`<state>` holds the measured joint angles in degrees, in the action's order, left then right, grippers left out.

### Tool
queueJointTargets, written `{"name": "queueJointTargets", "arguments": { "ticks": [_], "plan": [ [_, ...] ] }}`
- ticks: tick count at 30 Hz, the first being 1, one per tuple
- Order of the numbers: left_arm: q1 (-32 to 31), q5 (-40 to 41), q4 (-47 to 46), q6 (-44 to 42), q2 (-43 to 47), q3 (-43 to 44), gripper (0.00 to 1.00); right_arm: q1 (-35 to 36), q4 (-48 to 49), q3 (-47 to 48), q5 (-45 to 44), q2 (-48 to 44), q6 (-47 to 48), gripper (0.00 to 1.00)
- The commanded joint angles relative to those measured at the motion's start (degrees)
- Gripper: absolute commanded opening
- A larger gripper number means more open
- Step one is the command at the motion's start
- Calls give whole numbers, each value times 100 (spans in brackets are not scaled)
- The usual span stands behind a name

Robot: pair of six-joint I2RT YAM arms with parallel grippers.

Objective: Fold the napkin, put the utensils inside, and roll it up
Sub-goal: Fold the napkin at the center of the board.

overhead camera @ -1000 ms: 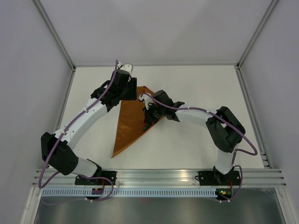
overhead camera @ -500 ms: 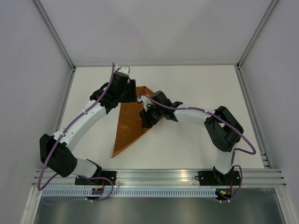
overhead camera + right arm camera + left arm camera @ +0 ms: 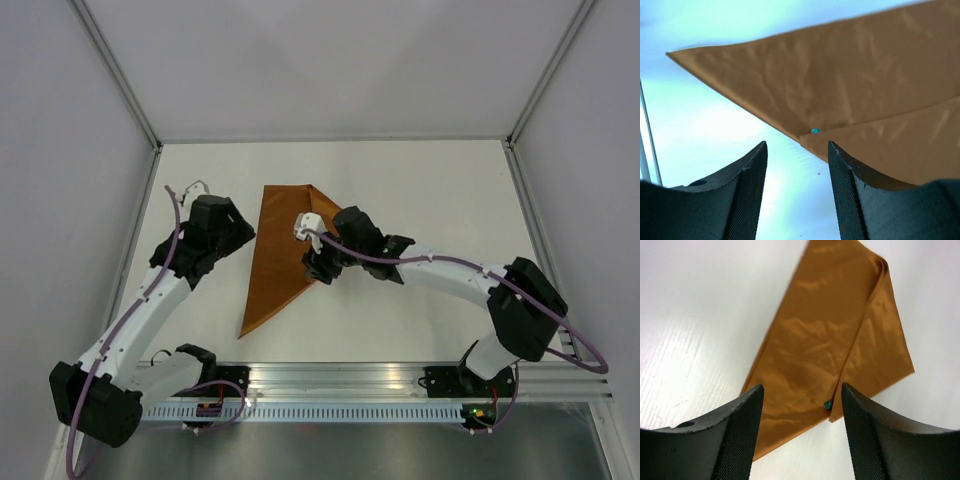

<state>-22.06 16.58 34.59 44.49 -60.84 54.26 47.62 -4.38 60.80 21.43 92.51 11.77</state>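
Top external view shows the napkin [image 3: 282, 250] folded flat, left gripper [image 3: 801, 387] and right gripper [image 3: 796, 145] with jaws apart and empty, a utensil's teal end peeking from the fold in the wrist views, rolling yet to come.

Bright, even light falls from above. The white table [image 3: 430, 190] shows only faint, soft-edged shadows and no harsh glare. In the left wrist view the napkin [image 3: 825, 340] has a gentle sheen along its creases. The right wrist view has a cyan-green cast, is washed out at its top edge, and looks slightly soft.
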Motion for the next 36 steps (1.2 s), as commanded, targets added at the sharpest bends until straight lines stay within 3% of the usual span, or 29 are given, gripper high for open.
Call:
{"name": "queueJointTargets", "arguments": {
  "ticks": [1, 6, 9, 15, 25, 36],
  "plan": [
    [579, -4, 57, 763, 493, -170, 69, 879, 805, -610, -908, -610, 1142, 57],
    [835, -190, 233, 868, 687, -328, 68, 2162, 1632, -1122, -1957, -620, 1898, 56],
    [914, -190, 198, 982, 828, -565, 69, 2927, 2623, -1552, -2845, -279, 2530, 57],
    [923, -217, 22, 991, 784, -566, 69, 3588, 4013, -1493, -3882, 862, 3261, 55],
    [932, -111, -119, 834, 652, -539, 69, 3781, 4876, -964, -3726, 1849, 3700, 54],
    [1020, -172, -102, 587, 740, -460, 69, 3852, 4394, -630, -2873, 1947, 3288, 50]
  ]
}}
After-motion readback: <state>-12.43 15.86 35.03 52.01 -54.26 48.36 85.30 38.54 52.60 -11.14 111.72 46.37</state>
